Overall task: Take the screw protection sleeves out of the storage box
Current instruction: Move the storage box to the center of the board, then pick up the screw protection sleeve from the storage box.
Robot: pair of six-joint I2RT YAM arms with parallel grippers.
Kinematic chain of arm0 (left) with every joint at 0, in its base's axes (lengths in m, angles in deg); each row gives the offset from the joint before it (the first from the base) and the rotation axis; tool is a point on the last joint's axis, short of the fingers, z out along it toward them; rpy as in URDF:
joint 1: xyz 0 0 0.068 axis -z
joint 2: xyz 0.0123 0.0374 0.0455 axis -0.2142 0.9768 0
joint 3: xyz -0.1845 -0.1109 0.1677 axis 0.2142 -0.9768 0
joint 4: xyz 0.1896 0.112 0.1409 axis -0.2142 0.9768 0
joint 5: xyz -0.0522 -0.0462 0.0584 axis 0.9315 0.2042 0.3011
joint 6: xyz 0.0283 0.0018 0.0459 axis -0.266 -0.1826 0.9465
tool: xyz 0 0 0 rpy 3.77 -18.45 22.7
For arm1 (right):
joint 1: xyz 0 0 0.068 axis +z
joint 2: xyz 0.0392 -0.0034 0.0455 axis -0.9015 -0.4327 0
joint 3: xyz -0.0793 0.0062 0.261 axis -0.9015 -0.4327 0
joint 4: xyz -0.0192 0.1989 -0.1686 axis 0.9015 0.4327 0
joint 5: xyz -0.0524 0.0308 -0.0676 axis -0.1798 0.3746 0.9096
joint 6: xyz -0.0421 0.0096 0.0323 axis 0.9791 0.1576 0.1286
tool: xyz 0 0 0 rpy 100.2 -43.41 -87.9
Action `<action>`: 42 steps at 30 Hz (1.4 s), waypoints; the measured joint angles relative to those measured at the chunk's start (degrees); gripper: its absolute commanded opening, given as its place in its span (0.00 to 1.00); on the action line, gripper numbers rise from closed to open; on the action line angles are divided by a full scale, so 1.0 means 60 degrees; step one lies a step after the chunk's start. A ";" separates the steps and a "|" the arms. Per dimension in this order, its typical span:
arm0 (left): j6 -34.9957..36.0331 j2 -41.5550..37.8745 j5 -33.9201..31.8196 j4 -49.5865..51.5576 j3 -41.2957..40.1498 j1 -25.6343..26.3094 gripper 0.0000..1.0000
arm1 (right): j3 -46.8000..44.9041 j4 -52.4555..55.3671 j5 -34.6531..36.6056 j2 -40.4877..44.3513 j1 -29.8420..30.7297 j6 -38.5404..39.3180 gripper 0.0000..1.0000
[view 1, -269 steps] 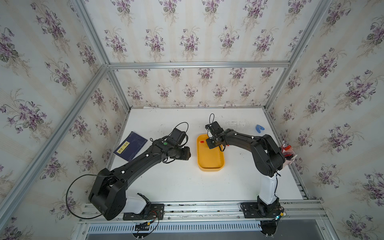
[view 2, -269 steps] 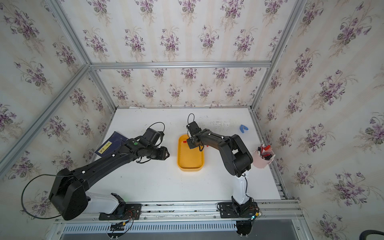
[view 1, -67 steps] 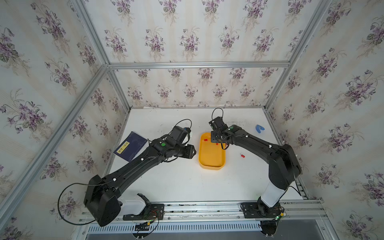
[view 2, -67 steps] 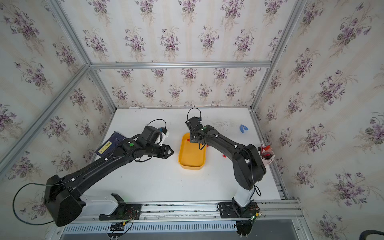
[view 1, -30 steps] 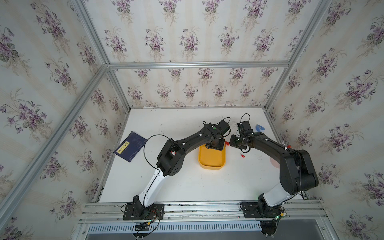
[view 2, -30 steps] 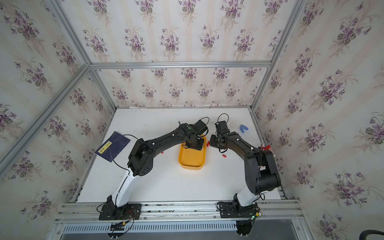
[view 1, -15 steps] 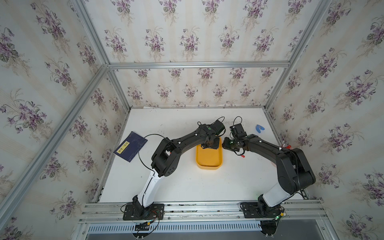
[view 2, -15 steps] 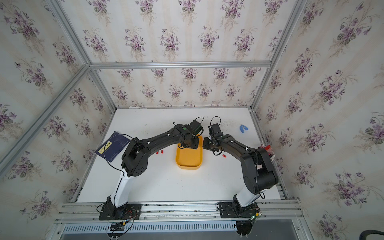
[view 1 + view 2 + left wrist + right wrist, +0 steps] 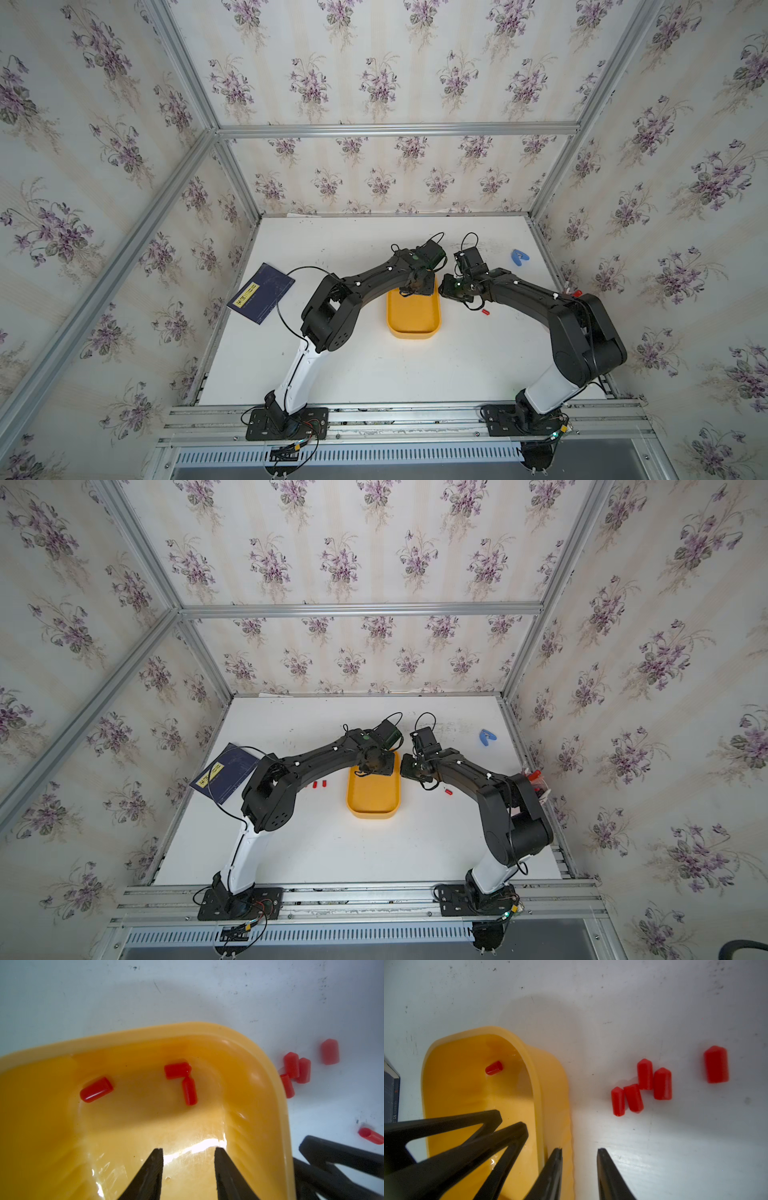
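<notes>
Three tiny red plastic sleeves (image 9: 177,1070) sit in shallow yellow-orange plastic tray (image 9: 145,1032); left gripper (image 9: 188,1152) over it, right gripper (image 9: 579,1152) beside it, both jaws apart, empty; next we pinch one.

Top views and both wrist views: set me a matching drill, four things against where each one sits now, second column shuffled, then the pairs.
Things
1. left gripper
2. right gripper
3. dark navy booklet with yellow label
4. small blue plastic piece

Places
A. far right part of the white table
B. over the inside of the yellow-orange plastic storage box, jaws apart and empty
C. near the table's left edge, apart from the box
D. just outside the box's outer wall, above the table

Pairs: 1-B, 2-D, 3-C, 4-A
</notes>
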State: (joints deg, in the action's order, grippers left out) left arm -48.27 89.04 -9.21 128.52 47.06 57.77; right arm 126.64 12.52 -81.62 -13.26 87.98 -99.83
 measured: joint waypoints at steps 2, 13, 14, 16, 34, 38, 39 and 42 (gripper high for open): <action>-0.0062 0.0113 -0.0058 -0.0113 0.0058 -0.0004 0.46 | 0.0025 0.0011 0.0004 -0.0007 0.0000 0.0004 0.34; -0.0390 0.0809 -0.0415 -0.0211 0.0579 -0.0066 0.43 | 0.0091 0.0033 0.0011 -0.0069 0.0040 0.0036 0.34; -0.0415 0.0827 -0.0466 -0.0219 0.0579 -0.0066 0.42 | 0.0098 0.0051 0.0036 -0.0069 0.0047 0.0040 0.34; -0.0448 0.0889 -0.0565 -0.0219 0.0645 -0.0073 0.42 | 0.0106 0.0076 0.0040 -0.0069 0.0055 0.0055 0.34; -0.0696 0.1311 -0.0882 -0.0270 0.1035 -0.0091 0.22 | 0.0098 0.0084 0.0215 -0.0084 0.0182 0.0113 0.35; -0.0692 0.1333 -0.0929 -0.0259 0.1100 -0.0091 0.19 | 0.0098 0.0084 0.0219 -0.0120 0.0244 0.0197 0.35; -0.0692 0.1362 -0.0940 -0.0259 0.1144 -0.0091 0.19 | 0.0098 0.0091 0.0219 -0.0127 0.0251 0.0244 0.35; -0.0681 0.1468 -0.0965 -0.0259 0.1242 -0.0091 0.19 | 0.0098 0.0117 0.0244 -0.0131 0.0273 0.0255 0.35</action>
State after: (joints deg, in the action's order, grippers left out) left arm -52.35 97.85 -15.00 126.97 54.51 57.23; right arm 127.23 13.22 -80.15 -14.04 89.62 -98.30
